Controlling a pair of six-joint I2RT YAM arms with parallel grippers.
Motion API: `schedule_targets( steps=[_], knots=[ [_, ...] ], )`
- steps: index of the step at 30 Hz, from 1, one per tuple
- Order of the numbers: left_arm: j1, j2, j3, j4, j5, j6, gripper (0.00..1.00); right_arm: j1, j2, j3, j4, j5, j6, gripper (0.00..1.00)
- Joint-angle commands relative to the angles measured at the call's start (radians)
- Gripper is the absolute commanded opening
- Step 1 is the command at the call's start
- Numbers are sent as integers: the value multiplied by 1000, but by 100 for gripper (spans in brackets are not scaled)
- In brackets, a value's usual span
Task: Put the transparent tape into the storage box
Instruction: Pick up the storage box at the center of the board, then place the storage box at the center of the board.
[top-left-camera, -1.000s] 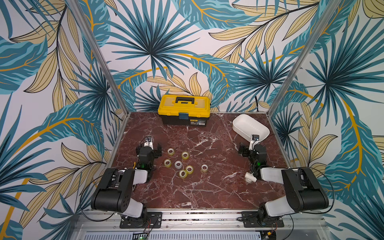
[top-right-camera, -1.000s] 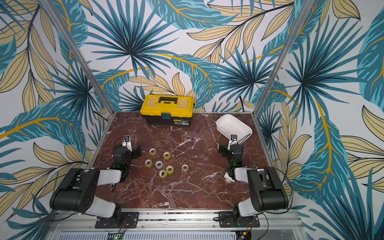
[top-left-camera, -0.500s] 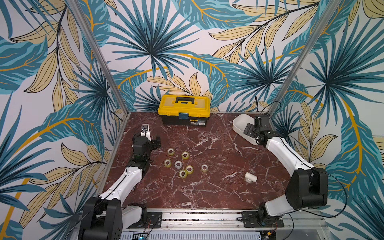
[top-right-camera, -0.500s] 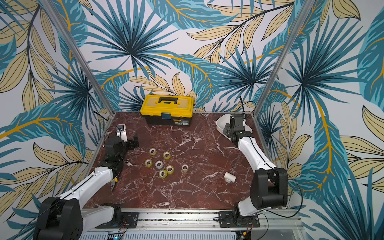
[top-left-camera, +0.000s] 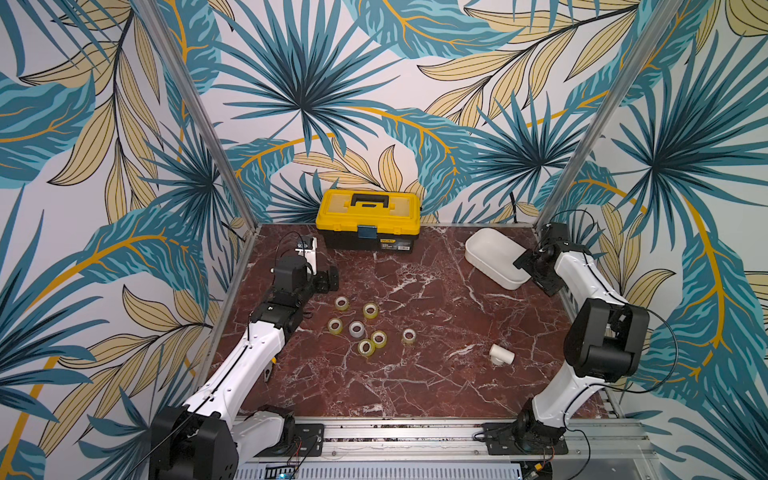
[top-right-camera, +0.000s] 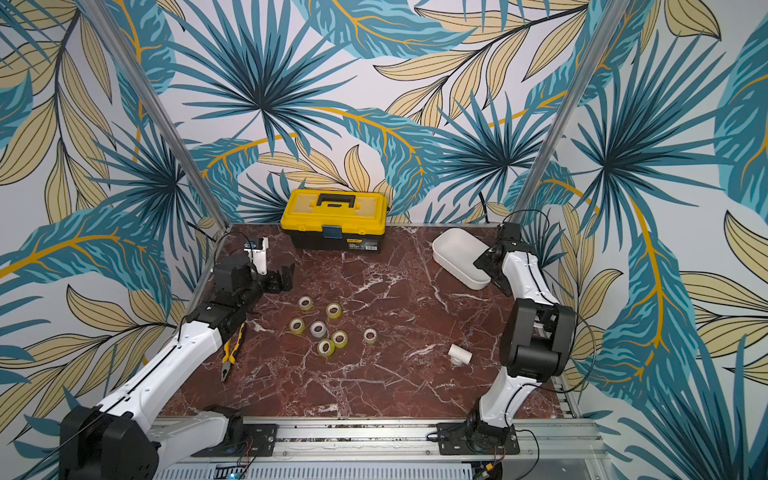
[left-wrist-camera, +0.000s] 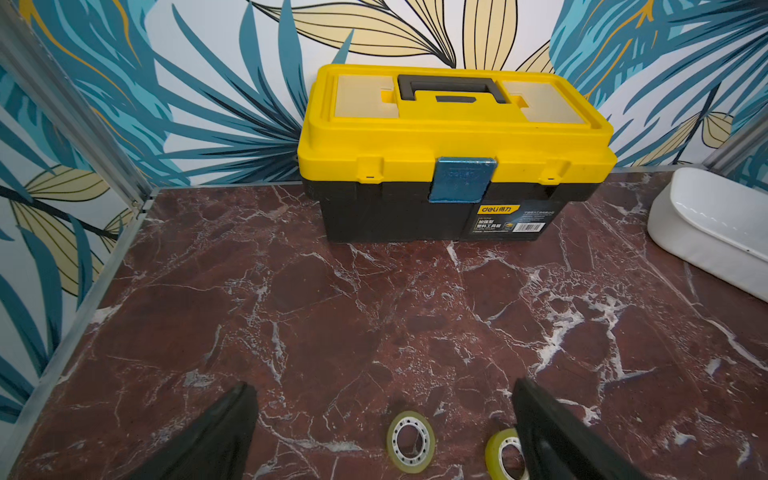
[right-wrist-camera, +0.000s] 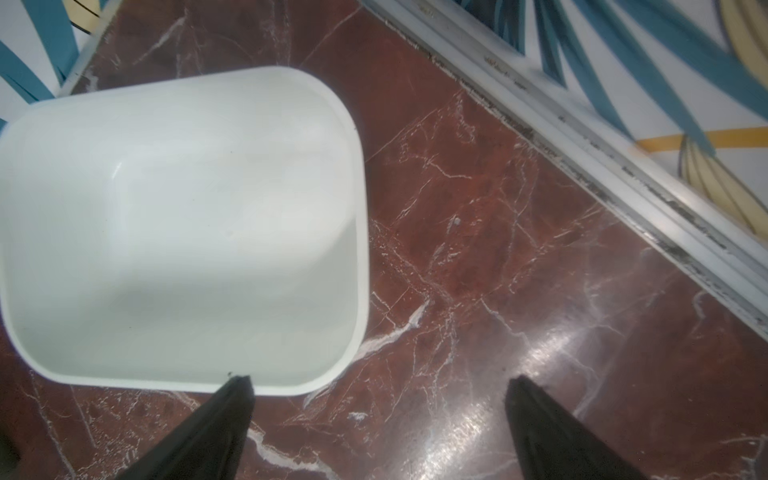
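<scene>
the transparent tape (top-left-camera: 356, 329) is seven small rolls, all lying flat on the red marble table (top-left-camera: 415, 386), a little left of its middle. they make a loose group; six are yellowish, and the one in the middle of the group is paler. one roll (top-left-camera: 409, 336) lies a bit apart on the right side of the group.

the storage box (top-left-camera: 494, 253) stands in the far right corner of the table, turned at an angle, well apart from the rolls.

the left gripper (top-left-camera: 326, 281) is just beyond the group, on its far left side, and it points toward the yellow-and-black toolbox (top-left-camera: 368, 216) at the far wall. its fingers are spread wide and they hold nothing. in the left wrist view one roll (left-wrist-camera: 410, 441) shows between the two fingers, and a second roll (left-wrist-camera: 503, 455) is partly hidden behind one finger. the gripper is high above the table.

the right gripper (top-left-camera: 536, 273) is at the right end of the storage box. its fingers are also spread wide, with nothing between them. in the right wrist view one fingertip (right-wrist-camera: 239, 384) lies over the rim of the box and the other is over bare marble.

a white pipe fitting (top-left-camera: 500, 354) lies near the right side of the table. pliers with yellow handles (top-right-camera: 232, 347) lie by the left arm.
</scene>
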Motion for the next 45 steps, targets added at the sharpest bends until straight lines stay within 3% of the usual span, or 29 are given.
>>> schedule_targets(
  steps=[1,4,8,15,20,34,39,45],
  knots=[
    [-6,24,46,-20,41,-39,100,-19,56,20,-7,-104,25,97],
    [-12,45,46,-24,56,-51,100,-31,90,22,30,-123,25,93],
    [-22,51,40,-20,59,-60,100,-35,119,22,50,-127,31,76],
    [-24,53,35,-5,51,-76,100,-36,132,-13,79,-129,38,20],
    [-29,59,34,8,52,-90,100,-35,117,-39,95,-145,33,0],
    [-147,12,92,-66,-13,-100,100,7,-131,-155,-31,-170,-70,0],
    [-191,31,153,-166,-32,-138,100,108,-209,-231,-89,-185,-177,0],
    [-234,62,143,-170,-38,-192,100,266,-241,-301,-84,-150,-208,0]
  ],
)
